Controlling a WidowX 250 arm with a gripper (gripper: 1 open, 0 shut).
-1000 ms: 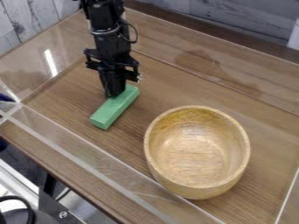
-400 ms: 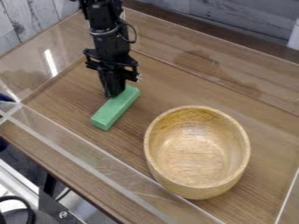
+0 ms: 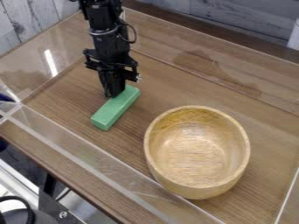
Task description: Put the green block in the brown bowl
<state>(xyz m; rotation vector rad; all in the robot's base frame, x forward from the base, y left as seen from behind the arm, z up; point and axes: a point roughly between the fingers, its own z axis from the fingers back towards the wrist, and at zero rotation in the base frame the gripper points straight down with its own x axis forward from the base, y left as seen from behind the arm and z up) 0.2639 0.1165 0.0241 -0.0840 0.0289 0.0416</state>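
Block (image 3: 112, 109) first: a small bright green bar, matte and plain, lying flat on the wooden bench (image 3: 211, 79), its long axis running from about one o'clock to seven o'clock. Its upper end sits under my claw (image 3: 115, 91); the lower end lies free.

At four o'clock from the block sits the brown bowl (image 3: 198, 150), round, light wood with clear grain and a thick rim, hollow and much wider than the bar. A strip of bare bench separates bowl and block; they do not touch.

A clear plastic wall (image 3: 70, 140) rings the work area, its near edge running diagonally from nine o'clock toward six o'clock, close to the block's lower end. Open bench stretches toward twelve and two o'clock, above the bowl.

My claw hangs straight down, black fingers drawn together, lowered onto the upper end of the green block, which rests on the bench.
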